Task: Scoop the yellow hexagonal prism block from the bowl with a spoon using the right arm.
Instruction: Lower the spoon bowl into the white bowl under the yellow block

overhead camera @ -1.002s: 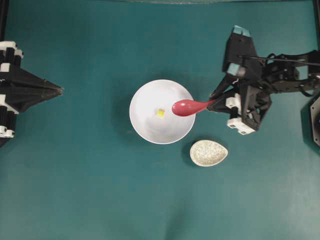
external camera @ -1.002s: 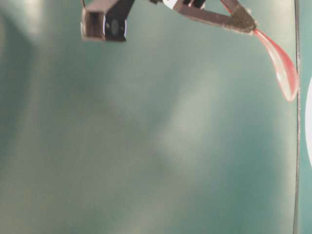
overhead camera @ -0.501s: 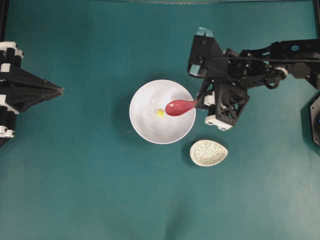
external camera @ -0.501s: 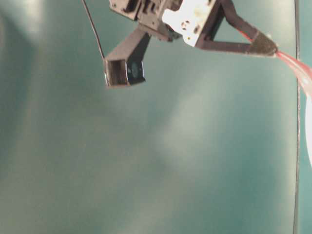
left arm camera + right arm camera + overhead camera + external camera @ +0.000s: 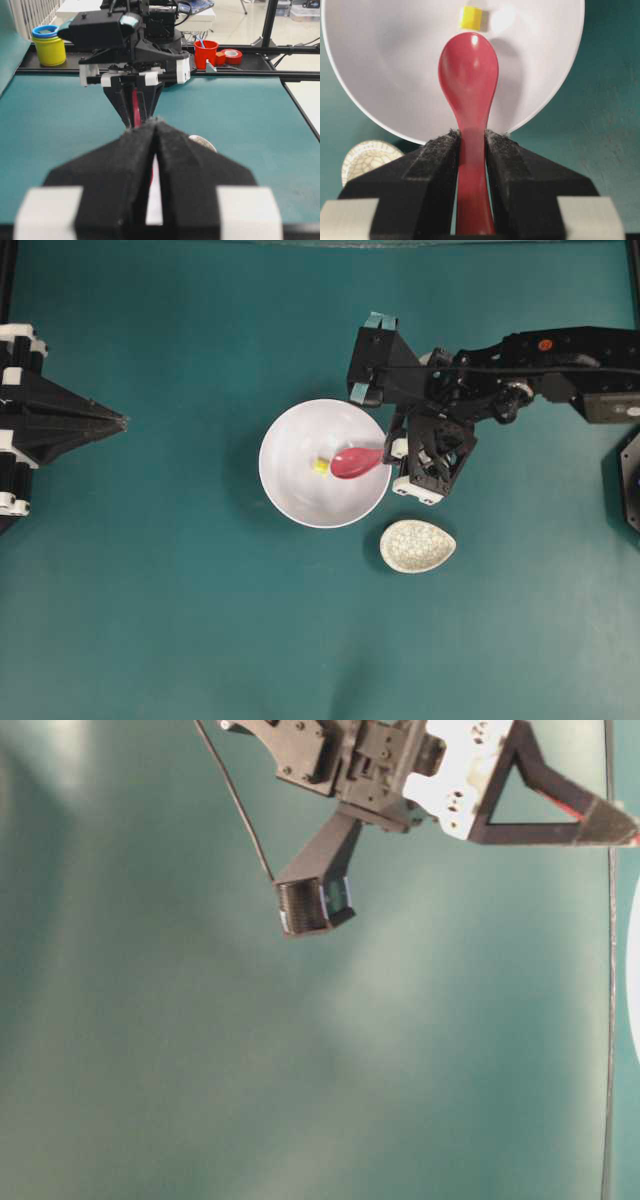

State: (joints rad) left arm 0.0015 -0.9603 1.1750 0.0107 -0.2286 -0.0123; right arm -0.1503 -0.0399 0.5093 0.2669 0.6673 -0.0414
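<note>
Overhead exterior view recorded one white bowl point(image 5: 324, 463) holding one yellow hexagonal prism block point(image 5: 320, 465), one spoon point(image 5: 356, 461) clamped by its handle in the right gripper point(image 5: 390, 450) over the bowl, scoop beside the block, and one left gripper point(image 5: 120, 422), jaws together, well left.

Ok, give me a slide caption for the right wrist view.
Right end effector grips the spoon over the bowl, scoop tip just short of the yellow block.
</note>
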